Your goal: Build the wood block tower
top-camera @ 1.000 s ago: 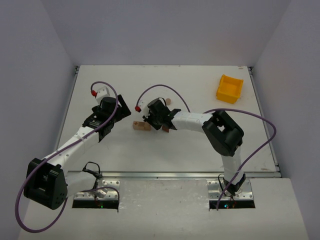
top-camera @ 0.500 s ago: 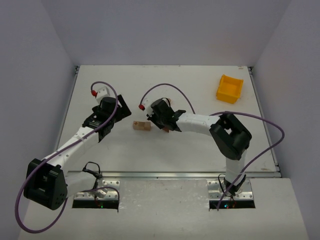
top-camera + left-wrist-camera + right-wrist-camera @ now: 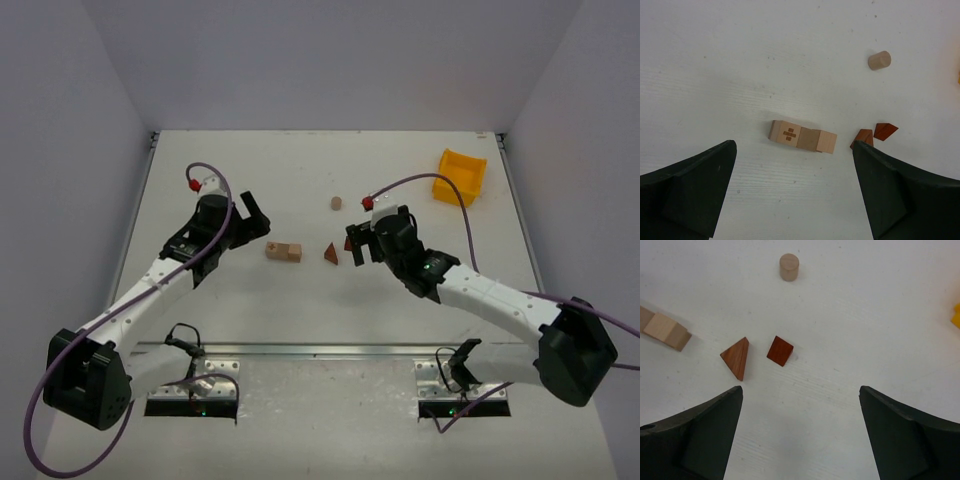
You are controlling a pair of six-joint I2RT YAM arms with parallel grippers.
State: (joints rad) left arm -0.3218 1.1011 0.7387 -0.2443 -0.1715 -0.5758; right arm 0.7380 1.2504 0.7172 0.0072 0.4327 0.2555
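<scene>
The wood block tower stands unstacked, its pieces lying loose on the white table. A pale row of cubes (image 3: 283, 251) (image 3: 801, 137) lies flat, its right end showing in the right wrist view (image 3: 665, 330). Right of it lie a reddish wedge (image 3: 331, 253) (image 3: 736, 358) (image 3: 862, 137) and a small red block (image 3: 780, 350) (image 3: 885, 130). A tan cylinder (image 3: 336, 202) (image 3: 789, 266) (image 3: 879, 60) stands farther back. My left gripper (image 3: 258, 220) (image 3: 792, 160) hangs open just left of the pale row. My right gripper (image 3: 356, 246) (image 3: 800, 395) is open and empty, just right of the red pieces.
A yellow bin (image 3: 459, 177) sits at the back right, its edge showing in the right wrist view (image 3: 956, 315). Purple cables loop over both arms. The table's side rails (image 3: 150, 140) border the work area.
My right gripper opened, left the reddish wedge on the table and pulled back to the right, uncovering the cylinder. My left gripper shifted slightly toward the pale row.
</scene>
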